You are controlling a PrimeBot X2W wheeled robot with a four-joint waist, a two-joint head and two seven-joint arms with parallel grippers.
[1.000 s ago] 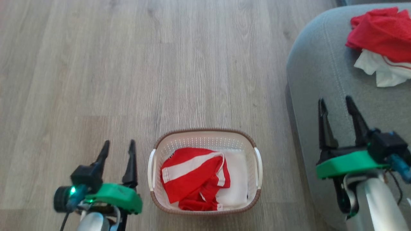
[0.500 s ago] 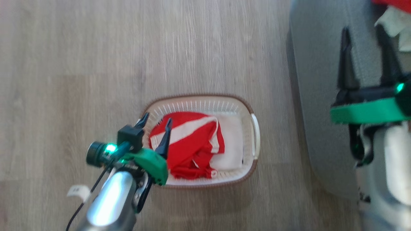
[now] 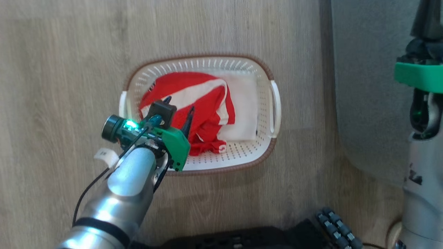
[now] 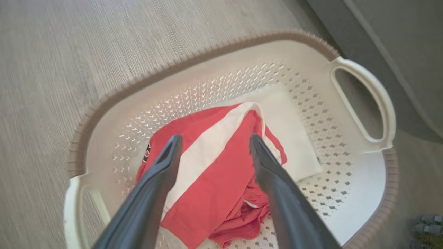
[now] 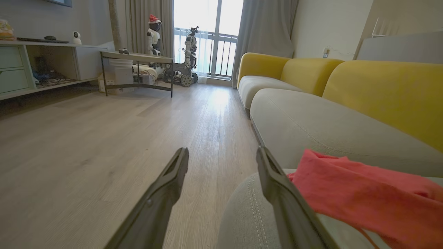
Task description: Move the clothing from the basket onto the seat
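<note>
Clothing point(image 3: 193, 103): a crumpled red garment with a broad white stripe and a scrap of black lettering at one edge is lying in the basket point(image 3: 242, 155), bunched toward its left half and partly overlapping a flat white cloth point(image 3: 244, 110) that is covering the right half. Basket: white, perforated, brown-rimmed, with two side handles, it is standing on the pale wood floor point(image 3: 62, 69), just beside the seat point(image 3: 367, 86) and not touching it. Left gripper point(image 3: 180, 104): it is reaching down into the basket with its jaws spread wide and gripping nothing; in the left wrist view its two dark fingers are straddling the white stripe, tips poised over the red fabric point(image 4: 214, 180), and whether they are touching it cannot be told. Right gripper point(image 5: 222, 151): it is hovering over the front edge of the seat with its jaws equally wide apart and empty. Seat: the grey-green cushion with pale stitching is carrying a second red garment point(image 5: 363, 197), which is lying just to the right of the right gripper's fingers. Surroundings: yellow backrests point(image 5: 380, 90) are lining the sofa, and a bright window point(image 5: 207, 34) with grey curtains is closing the far end of the room.
</note>
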